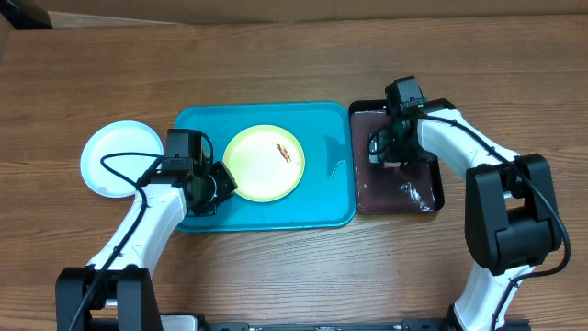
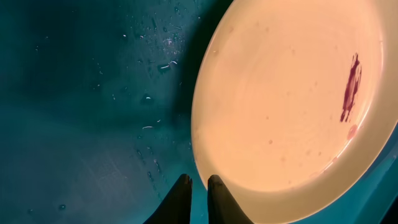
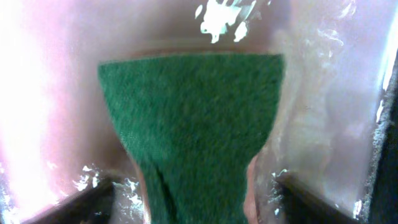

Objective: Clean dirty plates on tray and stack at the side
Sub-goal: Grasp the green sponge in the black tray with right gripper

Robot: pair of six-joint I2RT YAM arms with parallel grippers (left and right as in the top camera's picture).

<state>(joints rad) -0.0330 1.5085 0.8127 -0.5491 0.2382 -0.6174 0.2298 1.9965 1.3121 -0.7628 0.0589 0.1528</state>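
A yellow-green plate (image 1: 264, 163) (image 2: 286, 106) with a reddish-brown smear (image 1: 282, 152) (image 2: 351, 87) lies on the turquoise tray (image 1: 322, 198) (image 2: 81, 112). My left gripper (image 1: 223, 182) (image 2: 198, 183) is shut, its tips at the plate's near-left rim, one tip over the rim and the other over the tray floor. A white plate (image 1: 115, 156) rests on the table left of the tray. My right gripper (image 1: 386, 145) (image 3: 196, 183) hangs over the black tray (image 1: 404, 193), closing on a green sponge (image 3: 193, 106) that is creased between the fingers.
The black tray's floor is wet and glossy. Water drops dot the turquoise tray beside the plate. Both arms reach in from the table's front edge, one on each side of the turquoise tray.
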